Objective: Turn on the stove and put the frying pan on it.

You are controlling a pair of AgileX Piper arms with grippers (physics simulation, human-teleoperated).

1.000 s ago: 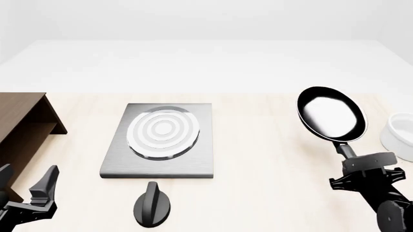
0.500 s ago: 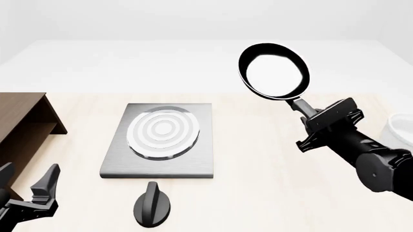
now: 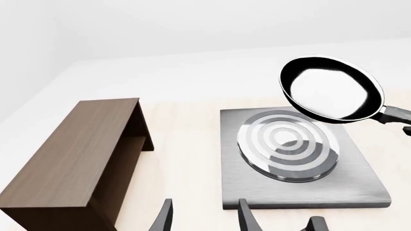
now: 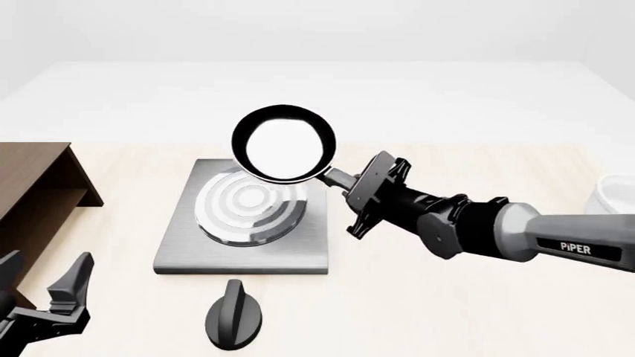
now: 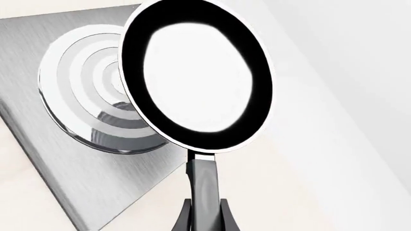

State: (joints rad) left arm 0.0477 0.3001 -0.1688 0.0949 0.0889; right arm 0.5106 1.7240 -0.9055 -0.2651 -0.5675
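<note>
A dark wooden cabinet (image 4: 35, 190) flanks the stove (image 4: 248, 216); the left gripper (image 4: 44, 297) idles spread near the knob (image 4: 234, 314). The frying pan (image 4: 284, 143) hangs above the burner (handle clenched by the right gripper (image 4: 343, 182)), bare tabletop (image 4: 447, 290) between it and the white bowl (image 4: 613, 195).

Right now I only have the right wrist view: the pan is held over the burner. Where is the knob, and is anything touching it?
Observer: The knob sits on the table on the near side of the stove, apart from the plate. Nothing touches it.
Operator: And the left gripper?
Observer: The left gripper hangs at the table's near left, to the left of the knob, jaws open and empty.
Operator: Anything else beside the stove?
Observer: A dark brown cabinet stands on the table to the stove's left, clear of the plate.
</note>
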